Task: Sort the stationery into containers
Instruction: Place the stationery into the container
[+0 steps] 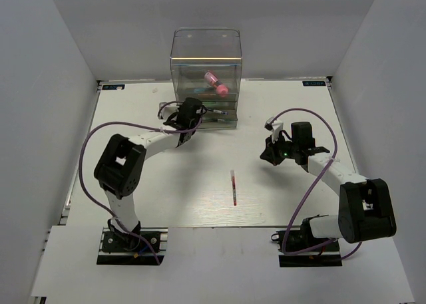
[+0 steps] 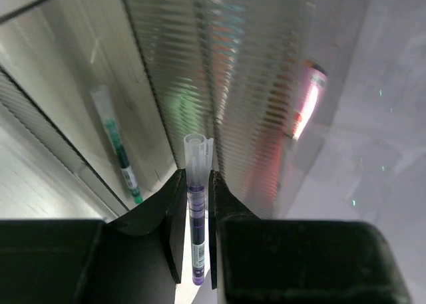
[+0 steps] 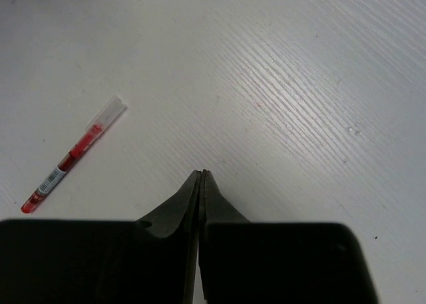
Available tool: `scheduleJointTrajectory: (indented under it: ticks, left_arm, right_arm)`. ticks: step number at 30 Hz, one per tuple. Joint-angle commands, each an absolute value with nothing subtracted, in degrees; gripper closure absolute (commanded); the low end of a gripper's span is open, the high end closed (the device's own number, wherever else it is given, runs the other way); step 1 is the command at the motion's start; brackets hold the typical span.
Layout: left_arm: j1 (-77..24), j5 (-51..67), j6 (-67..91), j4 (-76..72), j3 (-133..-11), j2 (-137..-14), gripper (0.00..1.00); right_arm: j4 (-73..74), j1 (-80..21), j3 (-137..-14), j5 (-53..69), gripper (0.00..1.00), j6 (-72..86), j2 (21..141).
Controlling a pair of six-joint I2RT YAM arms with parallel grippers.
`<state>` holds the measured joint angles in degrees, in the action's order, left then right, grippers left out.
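1. Left hand (image 2: 197,177) clamped on purple pen (image 2: 196,204), right up against organiser (image 1: 205,48) at mid far edge of desk (image 1: 146,197); pen not in yet.
2. Already inside: green pen (image 2: 120,151), prob. a drawer, and pink cylinder (image 1: 216,83) in upper compartment; other bits too blurry to name.
3. Red pen (image 1: 234,187) lies loose mid-desk, toward near edge.
4. Right hand (image 3: 202,174): fingers pressed together, empty, over desk's right side.
5. Mostly done, I'd say; 2 pens to go.
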<state>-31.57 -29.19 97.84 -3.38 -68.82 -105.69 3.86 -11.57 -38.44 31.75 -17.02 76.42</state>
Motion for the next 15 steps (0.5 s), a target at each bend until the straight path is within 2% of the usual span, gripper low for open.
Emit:
scheduleJointTrajectory:
  ticks: [1,6,9,10,13,15]
  left_arm:
    - [-31.46,-32.78,103.18,-1.67,-71.46,-106.34,1.00]
    - [-31.46,-34.62,105.73,2.62,-75.57,-108.72,1.00]
    - [-31.46,-34.63,107.04,5.18,-77.95,-110.57,1.00]
    - [-31.46,-34.63,107.05,6.75,-77.96,-111.26,0.97]
    - [-31.46,-34.63,107.67,9.66,-79.72,-112.41,0.75]
    - [-31.46,-34.63,107.67,11.59,-80.42,-112.41,0.66]
  right_arm:
    - [4.31,-11.34,-37.97,33.66,0.98,-17.67,74.88]
    - [4.48,-11.34,-37.62,33.84,0.98,-17.84,74.62]
    - [5.01,-11.34,-37.62,34.36,0.94,-17.93,74.44]
    - [5.18,-11.25,-37.62,34.97,0.92,-18.19,74.53]
    - [6.06,-11.25,-38.05,37.34,0.74,-18.89,74.36]
    - [7.29,-11.69,-38.14,38.67,0.68,-19.60,74.18]
